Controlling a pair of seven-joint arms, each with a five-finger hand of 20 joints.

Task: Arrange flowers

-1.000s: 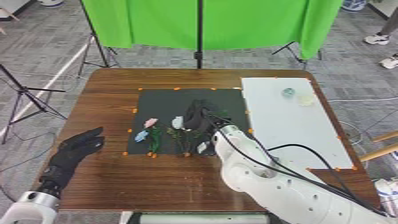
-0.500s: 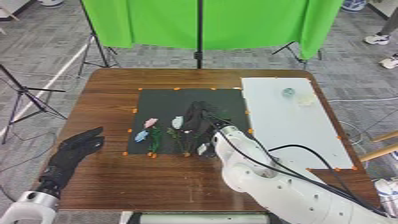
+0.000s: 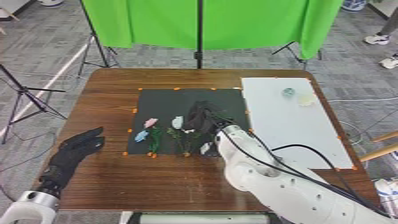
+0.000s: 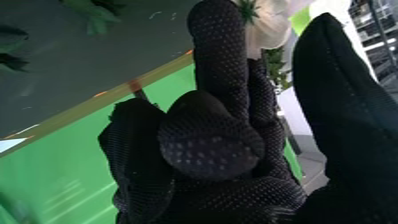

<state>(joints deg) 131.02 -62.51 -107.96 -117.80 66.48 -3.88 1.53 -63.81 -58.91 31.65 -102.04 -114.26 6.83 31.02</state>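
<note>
On a wooden table (image 3: 147, 180), the left hand (image 3: 78, 145) is seen with its fingers loosely extended and nothing gripped. Beyond its fingertips, on a dark mat (image 3: 164, 102), a blue flower (image 3: 142, 135), a pink flower (image 3: 151, 121) and a white flower (image 3: 178, 122) are laid side by side, just left of the fingers of the right hand (image 3: 202, 117). By those fingers, bent and drawn close, a pale flower (image 4: 268, 36) is seen, not yet gripped, its bloom beside the tip of the upright finger, its leaves (image 4: 277, 65) lower down along them. It is judged light, with soft petals easily crushed and a stiffer stem, best gripped below the bloom. The bloom is pointed out past the fingertips; the long axis seems to be run lengthwise along the fingers, though the stem is hidden behind them
</note>
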